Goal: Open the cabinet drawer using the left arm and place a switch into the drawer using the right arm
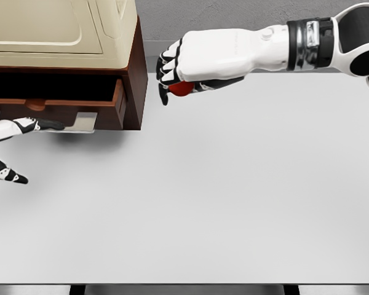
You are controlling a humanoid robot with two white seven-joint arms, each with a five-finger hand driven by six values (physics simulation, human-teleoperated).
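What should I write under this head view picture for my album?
Right robot hand carries a red switch toward the open drawer.

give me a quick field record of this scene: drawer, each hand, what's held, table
drawer: pulled open, in the brown cabinet at upper left
left hand: at the left edge by the drawer front, fingers spread, holding nothing
right hand: in the air right of the cabinet, fingers curled around a red object
red object: mostly hidden in the hand, probably the switch
table: white
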